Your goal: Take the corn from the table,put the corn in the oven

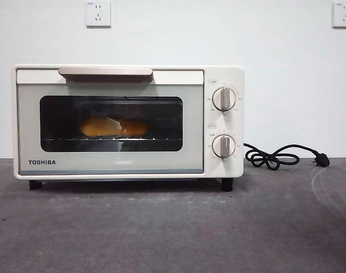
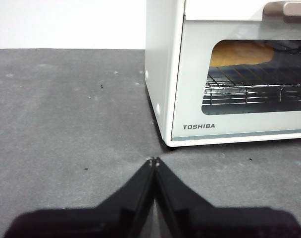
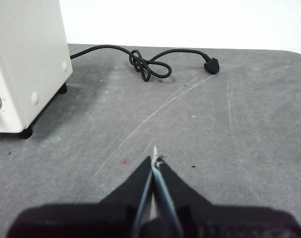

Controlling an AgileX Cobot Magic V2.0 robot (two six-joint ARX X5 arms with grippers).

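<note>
Left hand [image 2: 154, 161] low, jaws pressed together, empty — right hand [image 3: 155, 161] likewise, jaws closed, empty

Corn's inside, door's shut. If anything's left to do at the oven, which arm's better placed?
Left, probably. Its shut tool faces the oven door, with the corn visible behind the glass. The right tool, also shut, sits off the oven's knob side near the cord.

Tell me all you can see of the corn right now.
The corn is a glossy yellow-orange cob lying on its side on the wire rack inside the oven, seen through the closed dark glass door. It sits near the window's centre. Neither gripper touches it; kernel detail is blurred by the glass.
</note>
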